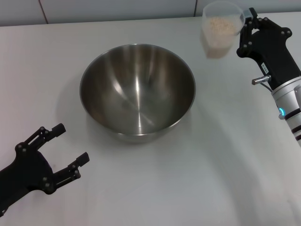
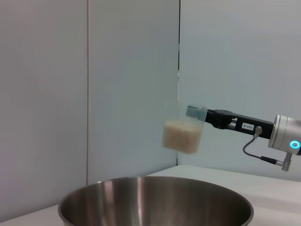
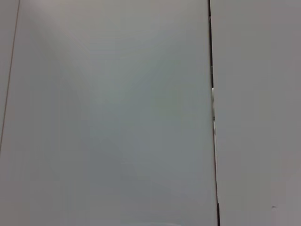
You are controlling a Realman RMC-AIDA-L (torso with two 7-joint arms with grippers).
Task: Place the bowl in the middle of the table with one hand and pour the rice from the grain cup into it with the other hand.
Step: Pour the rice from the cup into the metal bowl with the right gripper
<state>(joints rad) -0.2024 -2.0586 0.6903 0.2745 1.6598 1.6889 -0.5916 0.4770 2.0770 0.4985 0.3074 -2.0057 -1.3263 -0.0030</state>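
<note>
The right gripper (image 1: 245, 26) was seen closed on the cup (image 1: 222, 29), which was gripped at its rim on the side away from the bowl (image 1: 137, 92) and held upright in the air, beyond the bowl's far right edge and not yet over it. The rice (image 1: 221, 24) was still inside the cup (a pale mass filling its lower part), and none could be seen in the bowl, whose steel inside showed bare. In the left wrist view the cup (image 2: 183, 134) was seen well above the bowl's rim (image 2: 155, 181), level rather than tipped.

The left gripper (image 1: 66, 153) was found with its jaws spread wide and nothing between them, resting low, near and to the left of the bowl, apart from it.

The bowl stood on the table (image 1: 216, 160) roughly at its middle, so the placing was judged done. The pour was judged still to come: the cup had to be carried over the bowl and tilted. Only a blank wall was shown by the right wrist view.
</note>
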